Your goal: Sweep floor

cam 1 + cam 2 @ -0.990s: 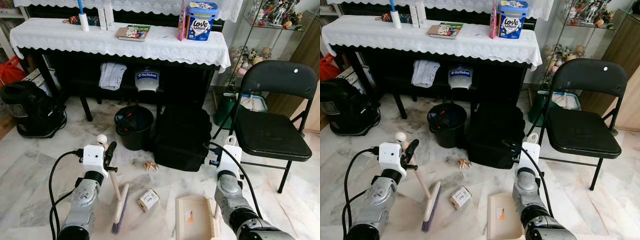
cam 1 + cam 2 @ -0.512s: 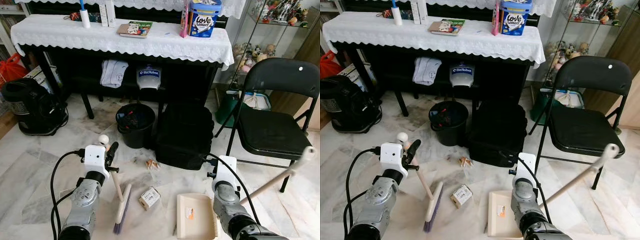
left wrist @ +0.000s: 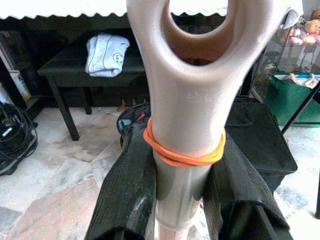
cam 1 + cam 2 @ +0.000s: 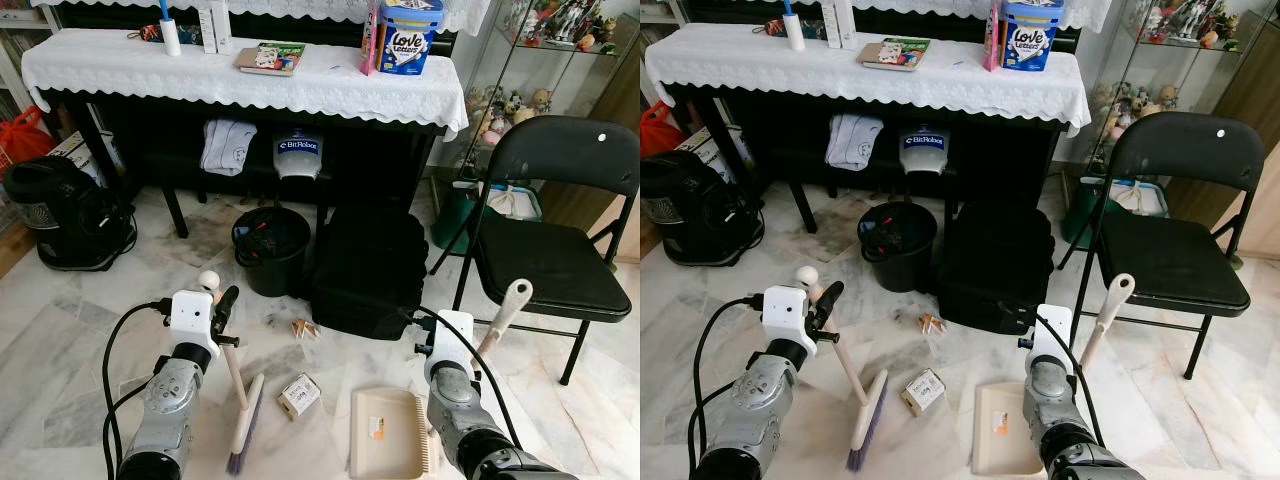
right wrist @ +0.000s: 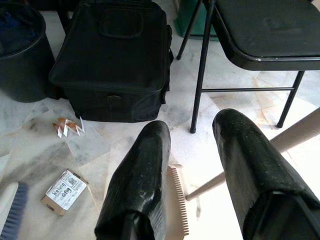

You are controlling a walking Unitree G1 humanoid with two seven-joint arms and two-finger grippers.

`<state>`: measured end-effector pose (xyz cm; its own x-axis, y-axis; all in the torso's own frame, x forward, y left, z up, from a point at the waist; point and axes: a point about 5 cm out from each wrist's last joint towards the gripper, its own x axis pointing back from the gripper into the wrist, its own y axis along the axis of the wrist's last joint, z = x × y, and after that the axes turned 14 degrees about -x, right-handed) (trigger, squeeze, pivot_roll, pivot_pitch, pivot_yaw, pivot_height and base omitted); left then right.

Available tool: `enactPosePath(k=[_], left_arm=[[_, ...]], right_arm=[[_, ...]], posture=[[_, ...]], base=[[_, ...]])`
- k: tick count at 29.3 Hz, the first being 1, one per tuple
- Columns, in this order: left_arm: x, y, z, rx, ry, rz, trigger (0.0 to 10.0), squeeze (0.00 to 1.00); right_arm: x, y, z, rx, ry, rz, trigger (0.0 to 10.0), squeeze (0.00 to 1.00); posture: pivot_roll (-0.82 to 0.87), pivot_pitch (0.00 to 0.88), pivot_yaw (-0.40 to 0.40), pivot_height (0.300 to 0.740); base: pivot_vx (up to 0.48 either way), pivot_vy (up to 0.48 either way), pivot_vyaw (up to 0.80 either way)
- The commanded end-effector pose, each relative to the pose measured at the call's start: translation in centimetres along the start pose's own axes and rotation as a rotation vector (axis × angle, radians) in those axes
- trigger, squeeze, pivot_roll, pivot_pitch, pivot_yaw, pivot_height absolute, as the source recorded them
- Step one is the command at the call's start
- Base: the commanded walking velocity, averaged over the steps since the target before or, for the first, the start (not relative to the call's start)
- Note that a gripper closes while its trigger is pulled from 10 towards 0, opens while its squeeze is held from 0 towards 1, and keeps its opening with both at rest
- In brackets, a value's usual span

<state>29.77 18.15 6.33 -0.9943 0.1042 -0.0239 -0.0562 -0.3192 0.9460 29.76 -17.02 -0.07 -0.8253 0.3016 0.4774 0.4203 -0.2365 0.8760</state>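
My left gripper (image 4: 222,312) is shut on the beige broom handle (image 3: 185,115), just below an orange rubber band. The broom slants down to its purple-bristled brush head (image 4: 243,425) on the marble floor. A small cardboard box (image 4: 299,395) lies right of the brush, and paper scraps (image 4: 303,328) lie farther ahead. The beige dustpan (image 4: 385,440) rests flat on the floor in front of my right arm. Its long handle (image 4: 500,320) rises to the right beside the wrist. My right gripper (image 5: 192,125) is open above the pan's comb edge (image 5: 179,200), and the handle (image 5: 295,135) passes behind one finger.
A black bin (image 4: 268,250) and a black bag (image 4: 365,270) stand ahead in front of a cloth-covered table (image 4: 240,85). A black folding chair (image 4: 555,265) is at the right, a black vacuum (image 4: 60,215) at the left. Open marble floor lies around the broom.
The dustpan's handle came into sight leaning far right, then swung back to a steeper tilt near my right wrist. The left arm and broom have held still.
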Motion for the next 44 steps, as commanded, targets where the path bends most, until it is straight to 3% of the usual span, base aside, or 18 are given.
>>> enactPosePath(k=[1,10,16,20,28,32,34,39,41,44], left_arm=[[0.1,0.0,0.1,0.002,0.001,0.000,10.0,0.00],[1.0,-1.3,0.3,0.000,0.017,0.055,10.0,0.00],[1.0,-1.4,0.4,-0.002,0.024,0.055,10.0,0.00],[1.1,-1.5,0.4,-0.003,0.031,0.057,10.0,0.00],[0.9,-1.8,0.1,0.005,0.030,0.070,10.0,0.00],[1.0,-2.0,-0.2,0.014,0.033,0.080,10.0,0.00],[1.0,-2.1,-0.2,0.016,0.034,0.082,10.0,0.00],[1.2,-2.2,-0.4,0.018,0.040,0.080,10.0,0.00],[1.2,-2.2,-0.4,0.016,0.048,0.076,10.0,0.00],[1.5,-2.3,-0.3,0.007,0.068,0.076,10.0,0.00]], right_arm=[[0.0,-0.1,0.0,-0.009,0.000,0.010,10.0,0.00],[0.2,-0.8,0.2,0.024,0.027,0.046,10.0,0.00],[1.1,-4.2,-0.5,-0.032,0.009,0.271,10.0,0.00],[1.2,-4.4,0.3,-0.039,0.061,0.287,10.0,0.00],[-0.5,1.4,2.0,0.005,0.128,0.108,10.0,0.00],[-0.8,3.7,3.4,-0.022,0.210,0.044,10.0,0.00],[-0.8,3.8,3.6,-0.011,0.228,0.037,10.0,0.00],[-0.3,2.0,3.8,0.010,0.281,0.073,10.0,0.00],[0.5,-0.9,3.0,0.078,0.291,0.141,10.0,0.00],[1.4,-4.0,1.7,0.090,0.275,0.216,10.0,0.00]], posture=[[0.02,0.007,-0.047,0.740],[0.02,0.006,-0.050,0.740],[0.01,0.001,-0.056,0.740],[0.00,0.000,-0.060,0.740],[-0.03,0.000,-0.069,0.740],[-0.02,0.000,-0.079,0.740],[-0.02,0.000,-0.080,0.740],[0.00,0.000,-0.092,0.740],[0.03,0.000,-0.101,0.740],[0.05,0.000,-0.109,0.740]], base=[[0.000,0.000,0.00],[0.000,0.000,0.00],[0.000,0.000,0.00],[0.000,0.000,0.00],[0.000,0.000,0.00],[0.000,0.000,0.00],[0.000,0.000,0.00],[0.000,0.000,0.00],[0.000,0.000,0.00],[0.000,0.000,0.00]])
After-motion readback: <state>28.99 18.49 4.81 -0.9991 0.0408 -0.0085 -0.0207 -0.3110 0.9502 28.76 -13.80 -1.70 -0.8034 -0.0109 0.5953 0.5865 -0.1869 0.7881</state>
